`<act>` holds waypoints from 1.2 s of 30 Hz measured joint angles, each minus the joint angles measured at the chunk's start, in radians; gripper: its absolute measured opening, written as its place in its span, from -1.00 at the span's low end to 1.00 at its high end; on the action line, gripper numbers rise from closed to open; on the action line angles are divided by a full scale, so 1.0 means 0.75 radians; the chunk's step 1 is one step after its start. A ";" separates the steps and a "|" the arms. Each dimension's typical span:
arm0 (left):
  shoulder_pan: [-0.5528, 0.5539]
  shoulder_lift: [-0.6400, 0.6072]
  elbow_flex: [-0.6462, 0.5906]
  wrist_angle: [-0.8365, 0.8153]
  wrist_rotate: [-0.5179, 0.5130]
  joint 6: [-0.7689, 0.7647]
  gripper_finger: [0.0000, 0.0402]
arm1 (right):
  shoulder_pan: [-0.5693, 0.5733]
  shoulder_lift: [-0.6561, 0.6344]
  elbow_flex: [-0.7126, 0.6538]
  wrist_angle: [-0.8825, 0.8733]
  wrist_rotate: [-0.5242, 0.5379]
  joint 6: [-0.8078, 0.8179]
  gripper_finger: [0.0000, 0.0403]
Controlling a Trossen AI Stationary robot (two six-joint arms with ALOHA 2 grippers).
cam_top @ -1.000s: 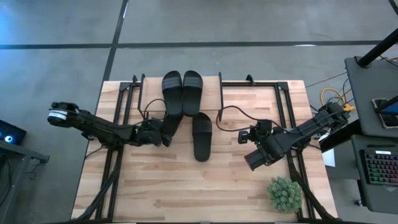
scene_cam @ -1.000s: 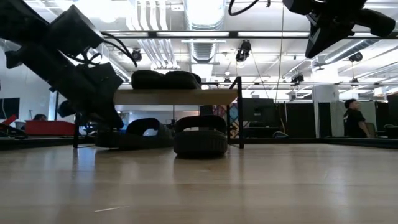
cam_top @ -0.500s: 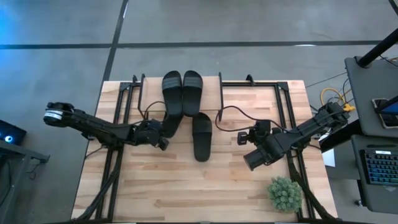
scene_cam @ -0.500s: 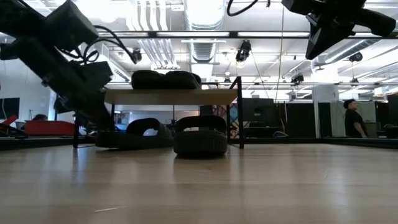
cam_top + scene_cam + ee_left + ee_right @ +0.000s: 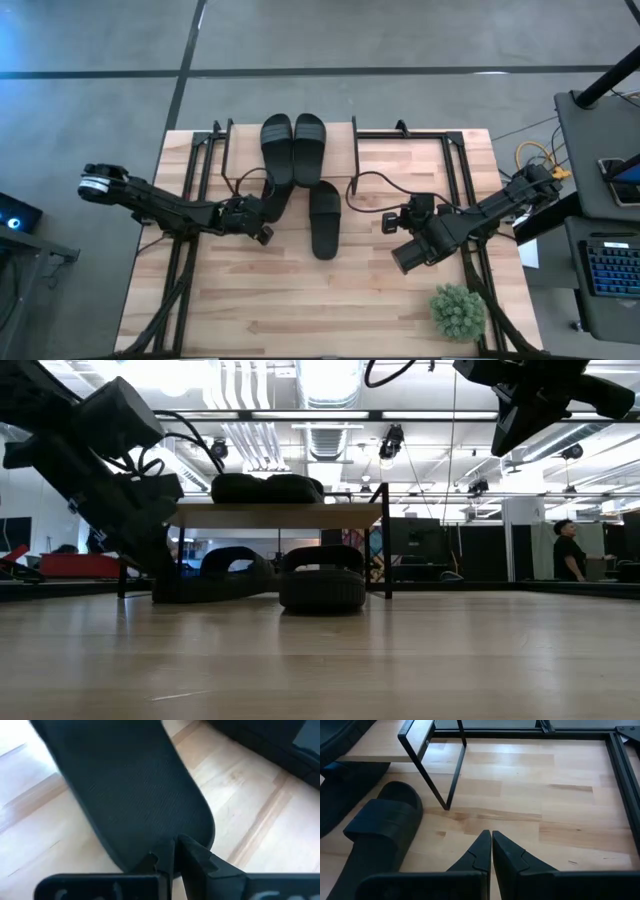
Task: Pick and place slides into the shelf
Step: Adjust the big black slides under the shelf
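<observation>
Two black slides (image 5: 292, 140) lie side by side on the shelf's (image 5: 280, 515) wooden top. A third slide (image 5: 275, 192) lies slantwise on the table, its toe end under the shelf and its sole filling the left wrist view (image 5: 125, 785). My left gripper (image 5: 262, 215) is shut at this slide's heel end. The fourth slide (image 5: 325, 220) rests on its sole at the shelf's near right side and also shows in the right wrist view (image 5: 375, 835). My right gripper (image 5: 491, 837) hangs shut above the table, to the right of that slide (image 5: 388, 222). My left gripper meets the third slide at the rim of its heel end (image 5: 165, 847) with the tips of its shut fingers. The fingers slant down from the table's left and near side, along the slide. The slide lies flat on the table.
A small green plant (image 5: 458, 312) stands near the table's front right corner. Black rails (image 5: 200, 160) run along both sides of the table. A thin black shelf leg (image 5: 427, 765) stands just beyond the fourth slide. A person (image 5: 568, 550) stands in the room behind.
My left gripper has come down a little toward the third slide's heel, rolling somewhat as it went. It has stayed shut.
</observation>
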 joint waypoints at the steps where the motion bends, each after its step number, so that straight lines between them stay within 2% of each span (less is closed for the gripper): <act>1: 0.000 0.011 -0.001 0.024 0.000 0.005 -0.95 | 0.000 0.000 0.000 0.000 0.000 -0.007 -0.96; 11: 0.018 0.124 0.007 0.161 -0.086 0.004 -0.95 | 0.000 0.000 0.001 0.002 -0.006 -0.019 -0.96; 18: 0.057 0.117 0.011 0.202 -0.202 0.012 -0.95 | 0.000 0.000 0.001 0.008 -0.007 -0.021 -0.96; 22: 0.107 0.116 0.011 0.294 -0.217 0.098 -0.95 | 0.000 0.000 0.001 0.013 -0.007 -0.024 -0.96; 27: 0.136 0.106 0.031 0.328 -0.180 0.153 -0.95 | 0.000 0.000 0.001 0.017 -0.007 -0.024 -0.96; 32: 0.108 -0.020 0.028 0.323 0.004 0.182 -0.95 | 0.000 0.000 0.001 0.023 -0.012 -0.024 -0.96; 36: 0.061 -0.111 0.021 0.188 0.054 0.198 -0.95 | 0.000 0.000 0.001 0.024 -0.012 -0.024 -0.96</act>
